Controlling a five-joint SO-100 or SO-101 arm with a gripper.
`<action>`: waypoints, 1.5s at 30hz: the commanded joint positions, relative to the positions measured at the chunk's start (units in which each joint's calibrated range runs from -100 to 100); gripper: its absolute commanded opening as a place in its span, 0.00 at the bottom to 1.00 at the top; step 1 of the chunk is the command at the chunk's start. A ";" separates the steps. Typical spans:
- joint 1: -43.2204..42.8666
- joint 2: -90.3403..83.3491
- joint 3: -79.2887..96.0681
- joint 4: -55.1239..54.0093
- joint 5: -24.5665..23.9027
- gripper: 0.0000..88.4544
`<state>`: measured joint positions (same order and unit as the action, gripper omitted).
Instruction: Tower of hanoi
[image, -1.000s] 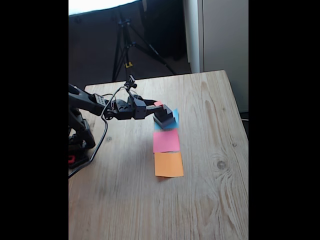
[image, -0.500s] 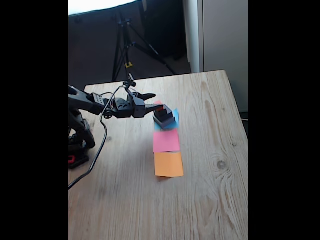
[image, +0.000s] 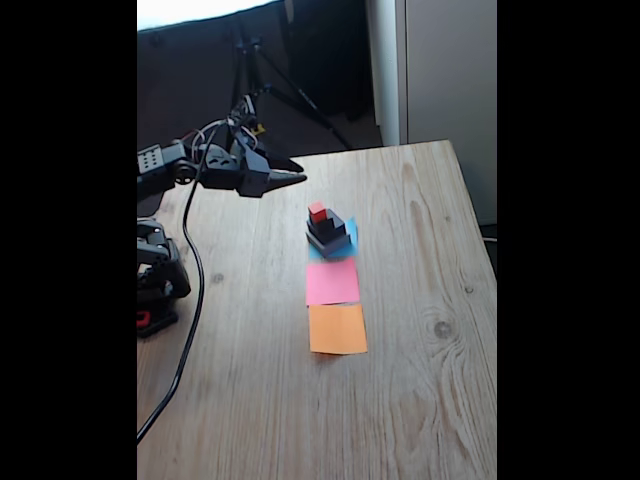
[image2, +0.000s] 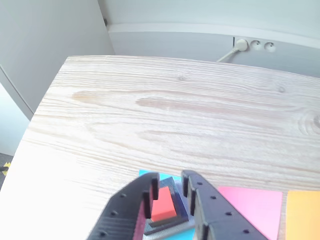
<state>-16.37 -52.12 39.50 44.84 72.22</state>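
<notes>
Tower of hanoi (image: 327, 231) stands stacked on blue paper square (image: 349, 246); gripper (image: 297, 176) hovers apart, jaws nearly closed, empty, having backed away from red cube (image2: 162, 204).

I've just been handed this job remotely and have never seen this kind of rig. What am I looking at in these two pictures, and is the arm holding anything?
The machine is a small black robot arm clamped at the edge of a wooden table. One picture comes from a camera standing off to the side and looking down on the table. The other comes from a camera riding on the arm's wrist, so its own gripper pokes in from the bottom.

On the table lie three paper squares in a row: blue, pink, orange. On the blue one stands a stack of blocks, with a red cube on top.

In the fixed view the gripper hangs in the air, apart from the stack, with nothing in it. Its jaws stand slightly apart.
</notes>
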 joint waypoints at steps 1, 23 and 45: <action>2.45 -0.80 -19.87 21.33 -0.82 0.00; 11.64 4.73 -48.23 48.85 -8.68 0.00; 17.24 -11.93 -12.60 42.70 -99.98 0.00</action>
<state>-1.29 -61.44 22.03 89.19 -9.90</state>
